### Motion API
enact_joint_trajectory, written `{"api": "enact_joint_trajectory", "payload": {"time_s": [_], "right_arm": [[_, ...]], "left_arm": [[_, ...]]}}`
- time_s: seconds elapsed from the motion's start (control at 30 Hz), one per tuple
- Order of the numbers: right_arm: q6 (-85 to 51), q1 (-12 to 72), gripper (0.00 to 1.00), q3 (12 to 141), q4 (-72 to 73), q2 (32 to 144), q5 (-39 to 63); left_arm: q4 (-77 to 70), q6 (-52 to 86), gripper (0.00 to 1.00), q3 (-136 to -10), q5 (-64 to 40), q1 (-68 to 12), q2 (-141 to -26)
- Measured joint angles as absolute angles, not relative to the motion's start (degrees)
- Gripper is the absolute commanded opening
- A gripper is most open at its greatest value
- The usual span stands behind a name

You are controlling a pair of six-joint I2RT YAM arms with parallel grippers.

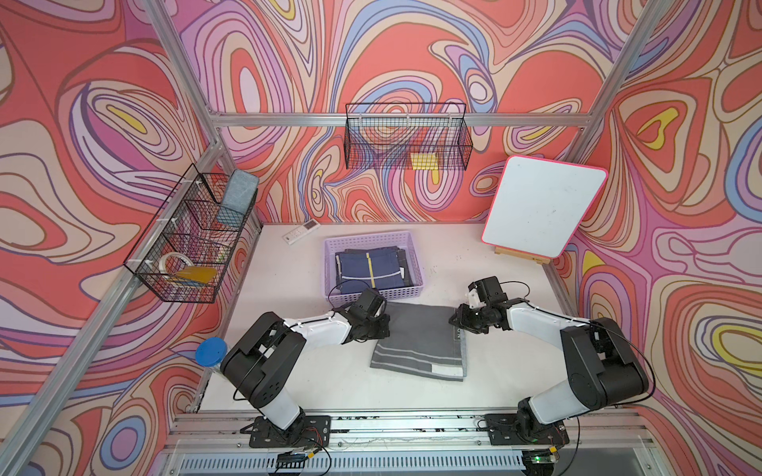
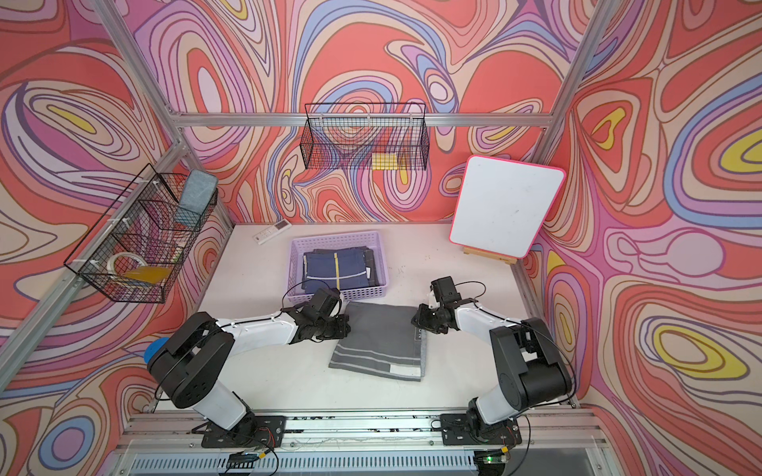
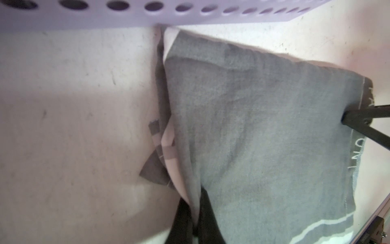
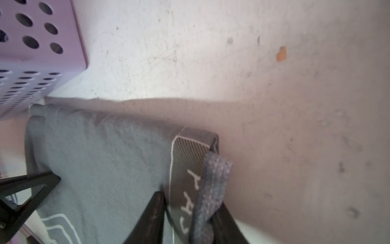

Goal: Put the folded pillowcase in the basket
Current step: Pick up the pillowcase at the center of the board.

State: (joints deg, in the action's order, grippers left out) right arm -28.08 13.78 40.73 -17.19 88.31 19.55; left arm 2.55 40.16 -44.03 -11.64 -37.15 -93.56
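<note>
We're only at the pickup: the grey pillowcase (image 1: pixel 420 342) lies on the table (image 1: pixel 507 371) right up against the near wall of the lavender basket (image 1: pixel 391 293), left gripper (image 1: pixel 385 325) pinched onto one side edge and right gripper (image 1: pixel 454 319) still closing on the other, lift and drop-in not yet done

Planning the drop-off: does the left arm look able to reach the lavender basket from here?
Probably yes: the basket sits just beyond the left gripper holding the pillowcase, open-topped, nothing between.
</note>
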Motion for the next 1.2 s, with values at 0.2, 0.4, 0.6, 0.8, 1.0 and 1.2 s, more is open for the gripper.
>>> {"api": "enact_joint_trajectory", "payload": {"time_s": [0.2,0.4,0.6,0.8,1.0,1.2], "right_arm": [[-28.6,13.6,0.00,39.8,-15.8,88.4,21.7],[-28.8,13.5,0.00,38.2,-16.5,82.1,21.9],[-28.9,13.6,0.00,38.1,-19.2,72.1,20.2],[-28.9,13.6,0.00,38.3,-24.6,64.6,17.8],[-28.8,13.6,0.00,39.9,-28.5,58.1,15.7],[-28.8,13.6,0.00,45.7,-28.8,56.8,15.1]], "left_arm": [[1.3,40.2,0.00,-43.4,-11.9,-37.1,-93.2],[-0.1,40.1,0.00,-41.5,-13.2,-37.2,-89.6],[0.0,40.1,0.00,-41.4,-13.8,-38.4,-83.5],[0.7,39.6,0.00,-41.9,-13.7,-40.6,-79.4],[3.0,38.5,0.00,-43.6,-12.4,-41.1,-74.8],[7.5,36.5,0.00,-48.5,-8.2,-41.2,-70.4]]}}
